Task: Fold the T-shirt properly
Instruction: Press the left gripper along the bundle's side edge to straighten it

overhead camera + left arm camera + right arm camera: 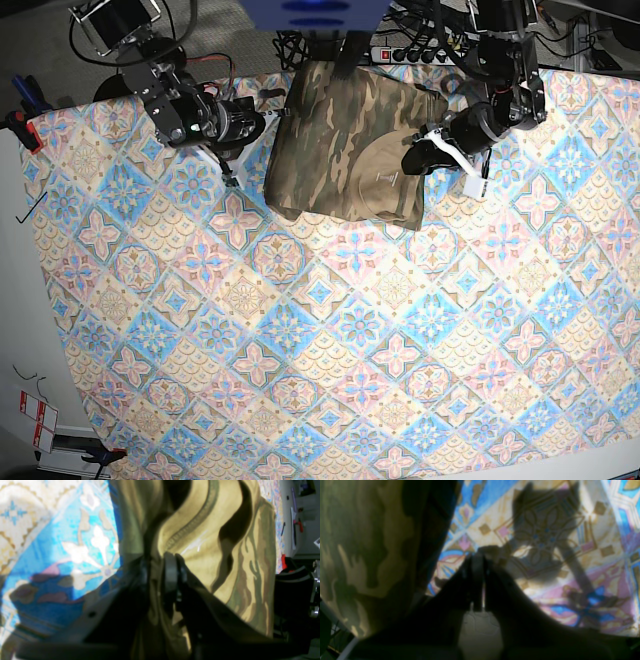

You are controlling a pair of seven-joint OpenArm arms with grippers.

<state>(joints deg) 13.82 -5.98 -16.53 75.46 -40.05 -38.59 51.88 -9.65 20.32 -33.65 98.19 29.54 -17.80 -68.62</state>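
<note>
Tile-patterned tablecloth covers the table; T-shirt bunched at far edge, left gripper clamped on its fabric, right gripper closed empty beside it.

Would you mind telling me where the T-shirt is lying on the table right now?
In the base view the T-shirt lies bunched at the far edge of the tablecloth, near the middle, between both arms, with the left gripper at its right edge.
</note>
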